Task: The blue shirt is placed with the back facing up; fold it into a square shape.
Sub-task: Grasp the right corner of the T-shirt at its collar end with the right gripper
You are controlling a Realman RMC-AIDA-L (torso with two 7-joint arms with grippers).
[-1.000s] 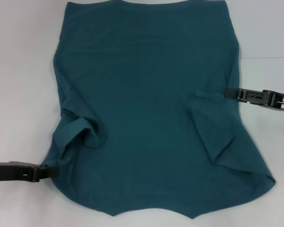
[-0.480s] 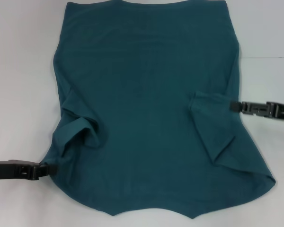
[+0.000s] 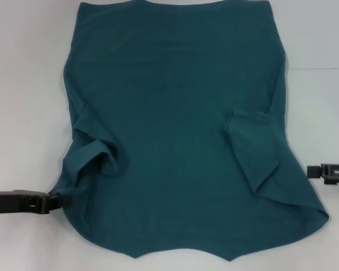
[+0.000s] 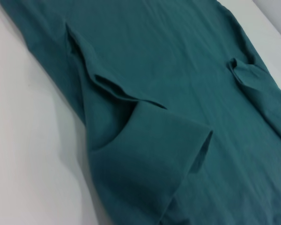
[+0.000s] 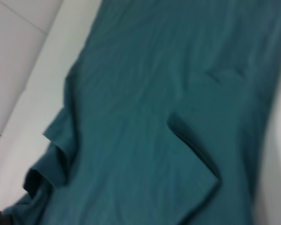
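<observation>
The blue shirt (image 3: 175,124) lies spread flat with its plain side up, neckline toward me and hem at the far side. Both sleeves are turned inward onto the body: the left sleeve (image 3: 99,155) bunched, the right sleeve (image 3: 254,152) lying as a flat flap. My left gripper (image 3: 61,200) is low at the shirt's near left edge, its tip touching the cloth. My right gripper (image 3: 311,171) sits off the shirt's right side, apart from the cloth. The left wrist view shows the shirt (image 4: 178,70) close up, as does the right wrist view (image 5: 145,117).
The white table (image 3: 22,84) shows bare on both sides of the shirt. A faint seam in the table (image 3: 322,69) runs off to the right. The shirt's near edge reaches almost to the bottom of the head view.
My right gripper has drawn away from the folded right sleeve, moving right and nearer to me. The sleeve stays lying on the body. The left gripper has closed at the shirt's edge.
</observation>
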